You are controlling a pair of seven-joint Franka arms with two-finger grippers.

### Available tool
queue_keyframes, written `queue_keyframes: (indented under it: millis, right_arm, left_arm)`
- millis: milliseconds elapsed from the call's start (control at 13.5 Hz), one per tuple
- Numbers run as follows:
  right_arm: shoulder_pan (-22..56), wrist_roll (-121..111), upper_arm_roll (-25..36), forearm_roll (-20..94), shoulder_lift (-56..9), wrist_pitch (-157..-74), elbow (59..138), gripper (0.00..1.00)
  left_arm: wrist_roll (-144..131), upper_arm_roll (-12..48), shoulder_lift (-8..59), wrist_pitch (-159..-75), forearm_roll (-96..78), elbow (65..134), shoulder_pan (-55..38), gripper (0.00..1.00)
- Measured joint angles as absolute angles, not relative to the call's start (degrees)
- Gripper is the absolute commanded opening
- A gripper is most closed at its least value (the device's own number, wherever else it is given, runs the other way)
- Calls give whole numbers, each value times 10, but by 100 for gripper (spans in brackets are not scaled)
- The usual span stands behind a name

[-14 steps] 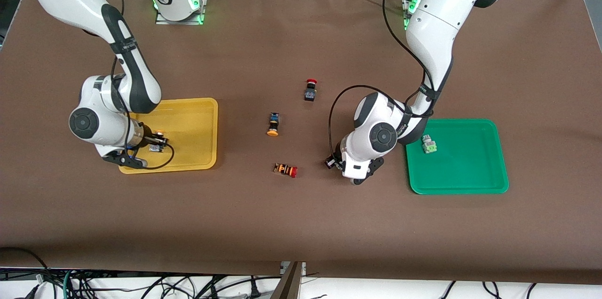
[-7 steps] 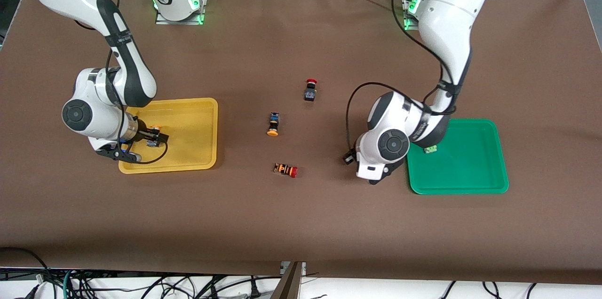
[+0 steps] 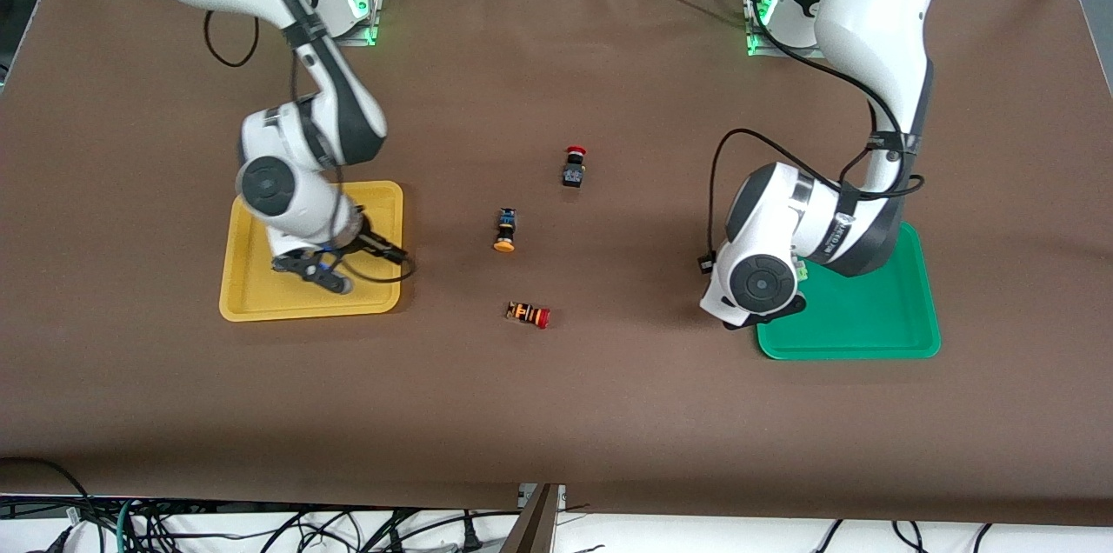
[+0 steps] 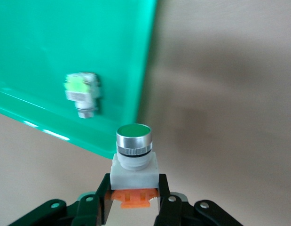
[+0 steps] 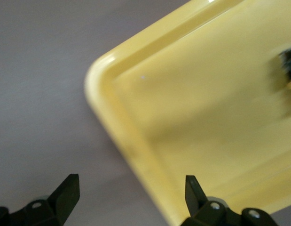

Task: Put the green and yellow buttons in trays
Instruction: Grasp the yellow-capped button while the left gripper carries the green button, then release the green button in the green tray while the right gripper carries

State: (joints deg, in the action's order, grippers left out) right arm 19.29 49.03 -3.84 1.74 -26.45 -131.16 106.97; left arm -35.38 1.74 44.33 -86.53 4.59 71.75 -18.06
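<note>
My left gripper (image 4: 134, 181) is shut on a silver-white button (image 4: 134, 160) with a green cap and an orange block. It holds it above the table just outside the rim of the green tray (image 4: 51, 37). A second silver-white button with a light-green block (image 4: 82, 92) lies in that tray. In the front view the left wrist hides that gripper over the edge of the green tray (image 3: 869, 331). My right gripper (image 5: 131, 181) is open and empty over a corner rim of the yellow tray (image 5: 206, 103). A dark button (image 5: 290, 66) lies in that tray. A yellow-capped button (image 3: 504, 231) lies mid-table.
A red-capped black button (image 3: 573, 166) lies farther from the front camera than the yellow-capped one. A red-capped button with an orange-striped body (image 3: 528, 314) lies nearer to it. The yellow tray (image 3: 252, 296) sits toward the right arm's end of the table.
My left gripper carried its button from mid-table to the green tray's edge. My right gripper let go of a yellow-capped button in the yellow tray, opened and swung toward the table's middle.
</note>
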Motion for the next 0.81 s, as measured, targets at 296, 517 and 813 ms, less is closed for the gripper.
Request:
queue_keyframes:
  millis: [296,517,813]
  right_arm:
    - [302,574,-40,18,-283,-1337,1042,99]
    - [339,587,-40,18,-334,-1425,1042,99]
    - [347,587,-39,18,-396,-1504,1041,82]
  left_arm:
    - [-212,13,436,-821,47,717,-122,21]
    - [-114,13,434,-804,47,719,-76,22]
    - [60,15,434,-825,23,741,-8,22]
